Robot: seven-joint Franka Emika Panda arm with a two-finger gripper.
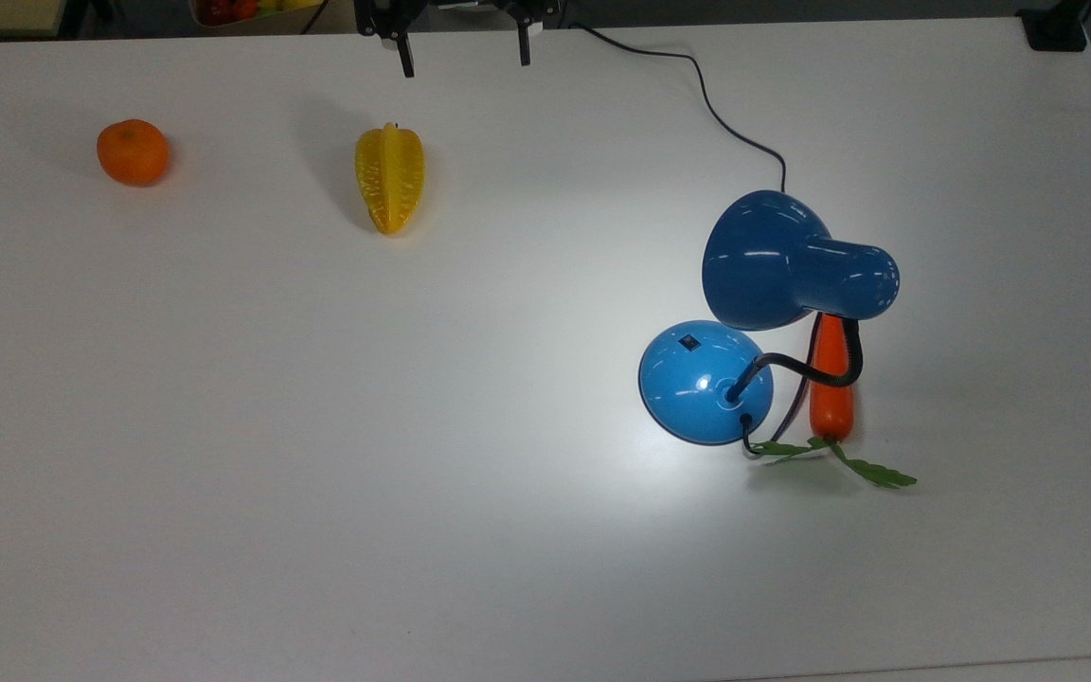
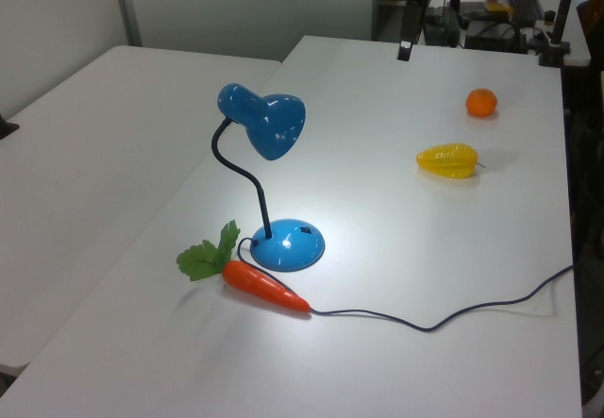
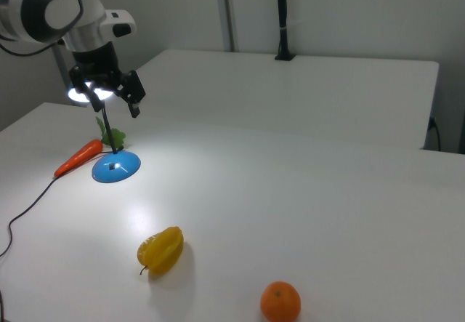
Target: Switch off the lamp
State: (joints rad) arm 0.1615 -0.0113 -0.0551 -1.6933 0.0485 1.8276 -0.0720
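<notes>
So basically nothing's done yet on this one, as far as I can tell. The lamp (image 1: 773, 313) is clearly on: there's a bright pool of light on the white counter (image 1: 318, 426) under its shade (image 1: 763, 260), spilling over the domed blue base (image 1: 705, 382). It sits toward the top view's right, with a toy carrot (image 1: 831, 384) lying just to the right of the base and partly under the gooseneck, leaves (image 1: 839, 462) sticking out at the near end. The little black switch (image 1: 688, 343) is on top of the base, untouched. The pincer (image 1: 463, 52) hangs at the far edge of the counter in the top view, fingers spread wide open and holding nothing, well apart from the lamp. Closest thing to it is the yellow starfruit (image 1: 390, 177), with an orange (image 1: 133, 152) off further to the top view's left. My read: the whole job is left, meaning travel over to the base, come down on the switch, and press it.
</notes>
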